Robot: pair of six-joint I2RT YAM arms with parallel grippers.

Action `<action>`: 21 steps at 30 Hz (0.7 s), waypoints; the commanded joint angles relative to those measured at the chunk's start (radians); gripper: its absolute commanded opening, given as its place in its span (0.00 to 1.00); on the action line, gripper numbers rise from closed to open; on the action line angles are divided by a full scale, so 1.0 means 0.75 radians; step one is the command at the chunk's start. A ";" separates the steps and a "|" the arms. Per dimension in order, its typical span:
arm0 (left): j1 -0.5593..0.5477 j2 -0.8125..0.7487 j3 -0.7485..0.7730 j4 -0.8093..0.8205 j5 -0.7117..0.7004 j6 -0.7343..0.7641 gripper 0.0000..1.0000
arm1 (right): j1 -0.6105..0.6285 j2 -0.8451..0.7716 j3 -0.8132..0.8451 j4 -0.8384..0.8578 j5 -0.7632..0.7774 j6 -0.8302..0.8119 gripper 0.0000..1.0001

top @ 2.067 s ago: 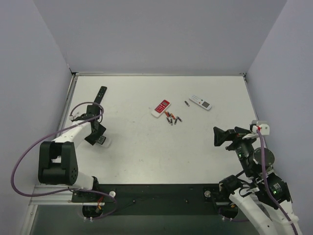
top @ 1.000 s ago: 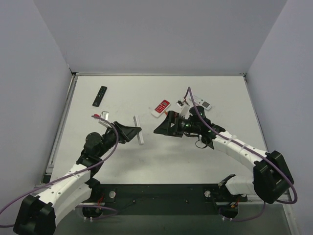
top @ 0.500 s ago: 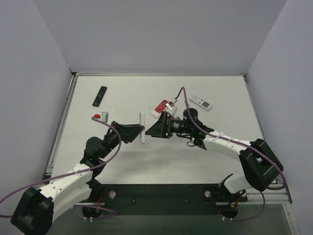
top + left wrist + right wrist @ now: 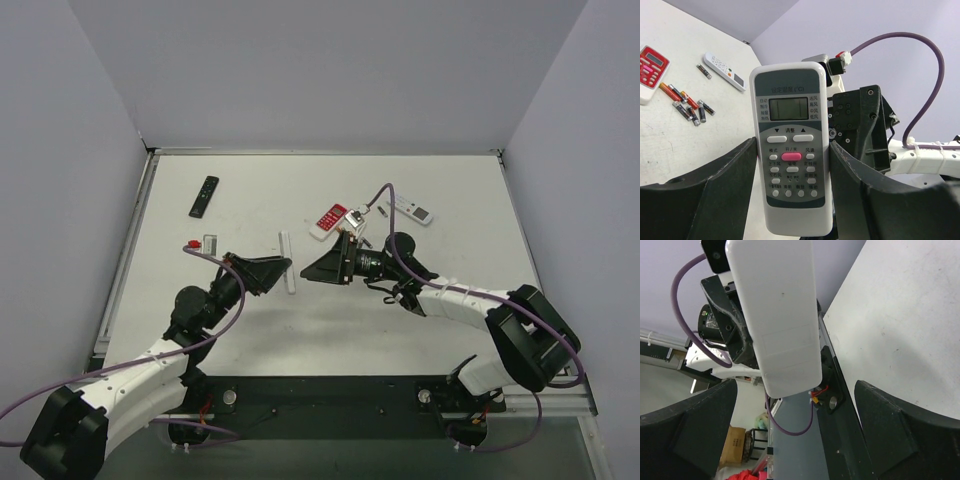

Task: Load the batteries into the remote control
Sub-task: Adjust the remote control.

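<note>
The left gripper (image 4: pixel 283 266) clamps the remote control (image 4: pixel 792 150) by its long sides. Its wrist view shows the button face; the right wrist view shows only the plain white back. The right gripper (image 4: pixel 316 267) gapes wide around it, apparently not touching. Farther off, the batteries (image 4: pixel 687 102) lie loose beside a red-and-white remote (image 4: pixel 650 65).

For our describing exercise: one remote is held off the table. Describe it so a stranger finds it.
Above the white table, find the left gripper. Clamped in it is the remote control. Unlike the black remote, red remote and slim white remote lying flat, it has a grey panel and pink button.
</note>
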 commanded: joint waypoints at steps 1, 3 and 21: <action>-0.015 0.016 0.017 0.143 -0.031 -0.025 0.19 | 0.057 0.016 0.066 0.215 -0.052 -0.004 0.98; -0.021 0.030 0.021 0.165 -0.029 -0.031 0.19 | 0.076 0.036 0.090 0.217 -0.052 -0.008 0.98; -0.072 0.047 0.019 0.188 -0.062 -0.042 0.20 | 0.135 0.174 0.139 0.352 -0.099 0.002 0.33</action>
